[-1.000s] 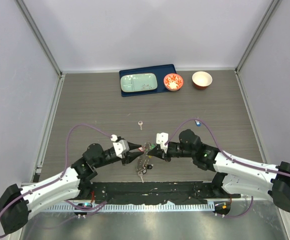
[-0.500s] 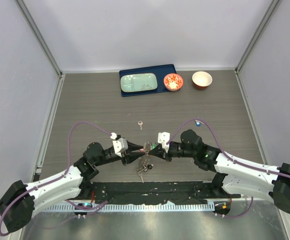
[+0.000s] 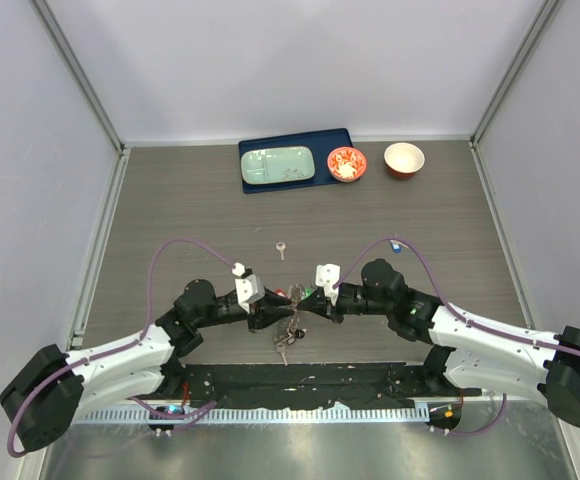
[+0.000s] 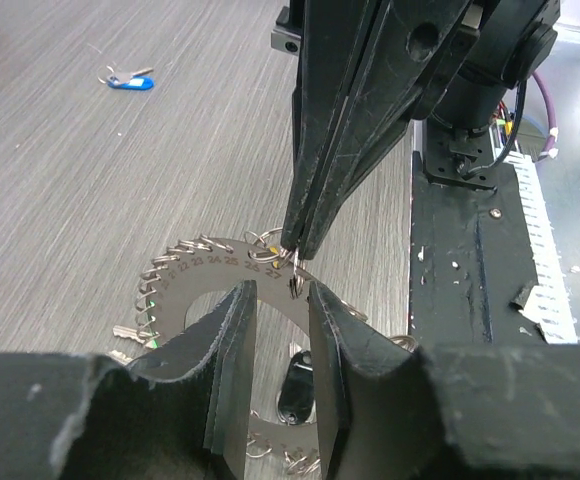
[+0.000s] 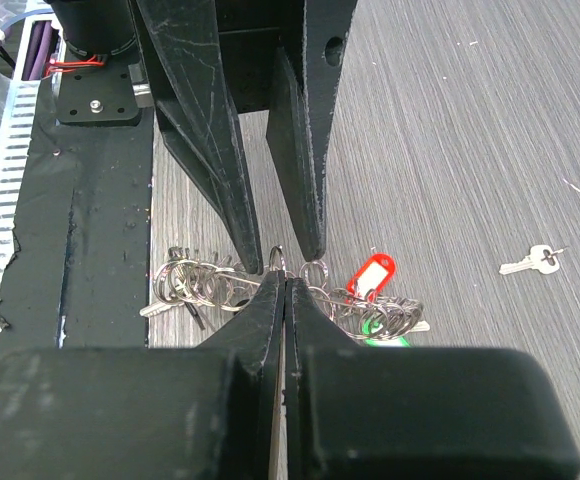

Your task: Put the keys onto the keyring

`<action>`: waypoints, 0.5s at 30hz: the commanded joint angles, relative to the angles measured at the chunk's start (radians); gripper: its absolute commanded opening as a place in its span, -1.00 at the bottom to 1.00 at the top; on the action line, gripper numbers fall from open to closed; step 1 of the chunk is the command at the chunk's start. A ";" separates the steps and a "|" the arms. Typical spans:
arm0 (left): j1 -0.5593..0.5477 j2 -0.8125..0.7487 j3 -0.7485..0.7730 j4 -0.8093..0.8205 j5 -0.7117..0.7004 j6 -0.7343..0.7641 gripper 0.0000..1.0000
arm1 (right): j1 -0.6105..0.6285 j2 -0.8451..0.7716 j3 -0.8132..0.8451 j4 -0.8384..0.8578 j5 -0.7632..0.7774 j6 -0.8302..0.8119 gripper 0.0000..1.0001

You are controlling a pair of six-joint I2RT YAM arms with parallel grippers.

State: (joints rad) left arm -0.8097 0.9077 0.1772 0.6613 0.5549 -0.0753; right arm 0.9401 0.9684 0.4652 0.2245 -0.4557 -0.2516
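Left gripper [image 3: 274, 305] has slid right, jaws apart astride the keyring [image 4: 195, 285]; right gripper [image 3: 304, 298] clamps a split ring [image 5: 278, 256]; far dish [image 3: 265, 165] holds small bits

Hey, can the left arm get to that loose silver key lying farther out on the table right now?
Probably yes, though not at once. Nothing stands between the left gripper and the silver key, but its fingers straddle the keyring at its rim, so it must back off first.

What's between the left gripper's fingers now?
Left wrist view: the toothed rim of the keyring with a small split ring, and the shut tips of the right gripper at it.
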 commanded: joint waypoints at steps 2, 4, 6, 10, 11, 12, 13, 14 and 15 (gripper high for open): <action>0.007 0.000 0.042 0.084 0.019 -0.011 -0.40 | -0.004 -0.017 0.013 0.082 -0.018 0.011 -0.99; 0.009 0.003 0.041 0.086 0.022 -0.012 -0.42 | -0.006 -0.019 0.015 0.082 -0.020 0.011 -0.99; 0.009 0.008 0.044 0.083 0.025 -0.014 -0.45 | -0.006 -0.019 0.015 0.082 -0.020 0.011 -0.99; 0.009 0.033 0.051 0.077 0.039 -0.015 -0.51 | -0.006 -0.019 0.016 0.081 -0.023 0.011 -0.99; 0.010 0.037 0.054 0.072 0.040 -0.017 -0.52 | -0.006 -0.017 0.018 0.081 -0.023 0.011 -0.99; 0.010 0.040 0.061 0.067 0.042 -0.015 -0.53 | -0.006 -0.019 0.018 0.081 -0.024 0.011 -0.99; 0.009 0.046 0.065 0.061 0.045 -0.017 -0.55 | -0.006 -0.020 0.018 0.081 -0.026 0.011 -0.98; 0.009 0.056 0.068 0.058 0.046 -0.017 -0.56 | -0.006 -0.019 0.018 0.081 -0.026 0.011 -0.98; 0.010 0.059 0.070 0.058 0.046 -0.017 -0.57 | -0.006 -0.017 0.016 0.081 -0.026 0.011 -0.99</action>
State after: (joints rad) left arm -0.8043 0.9482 0.2001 0.6834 0.5793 -0.0826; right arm 0.9386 0.9684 0.4652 0.2245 -0.4591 -0.2516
